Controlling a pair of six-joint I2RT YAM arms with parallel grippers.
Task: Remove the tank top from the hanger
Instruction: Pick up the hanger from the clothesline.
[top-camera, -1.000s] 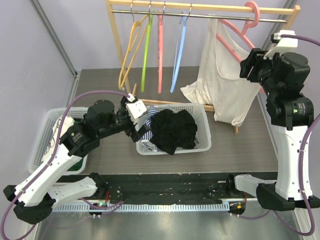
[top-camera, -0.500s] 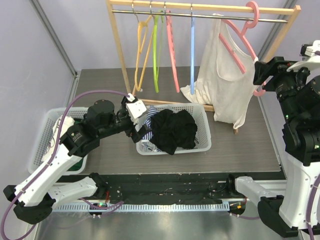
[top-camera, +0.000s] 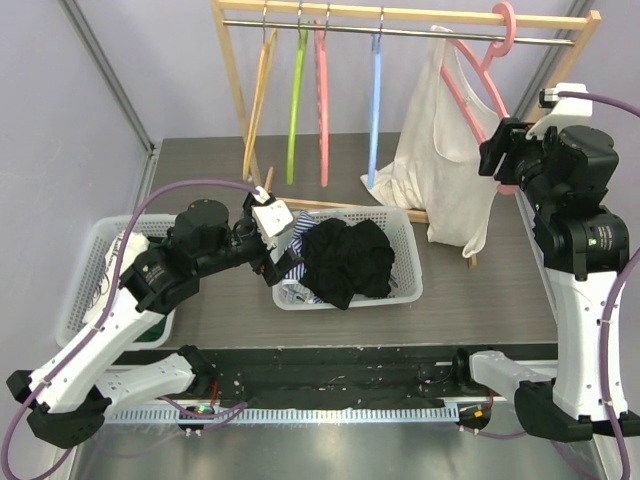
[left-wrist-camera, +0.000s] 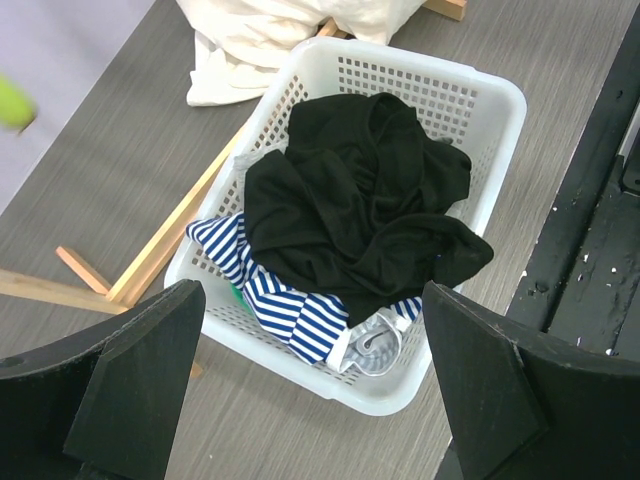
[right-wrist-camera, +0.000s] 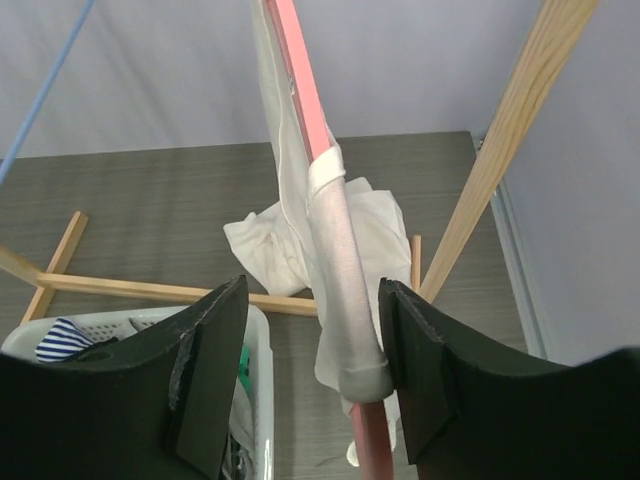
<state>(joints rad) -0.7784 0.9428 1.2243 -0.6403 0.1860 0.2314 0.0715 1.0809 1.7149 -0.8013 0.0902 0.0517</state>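
The white tank top (top-camera: 440, 165) hangs from the pink hanger (top-camera: 472, 72) at the right end of the wooden rack, its hem bunched low by the rack foot. My right gripper (top-camera: 503, 160) is open, with its fingers either side of the hanger's lower right arm. In the right wrist view the pink hanger (right-wrist-camera: 297, 90) runs between the fingers of the gripper (right-wrist-camera: 312, 300). The tank top's strap (right-wrist-camera: 345, 300) wraps the hanger arm and touches the right finger. My left gripper (top-camera: 272, 243) is open and empty above the basket, as the left wrist view (left-wrist-camera: 310, 300) shows.
A white basket (top-camera: 412, 270) holds a black garment (left-wrist-camera: 360, 200) and a blue striped one (left-wrist-camera: 290, 320). Another white basket (top-camera: 85, 270) stands at the left. Orange (top-camera: 258, 100), green (top-camera: 297, 100), pink (top-camera: 322, 110) and blue (top-camera: 376, 100) empty hangers hang on the rail (top-camera: 400, 14).
My right arm swung out to the right, drawing the hanger's end with it, then came back left. The empty hangers swayed and now hang nearly straight. The left arm has not moved.
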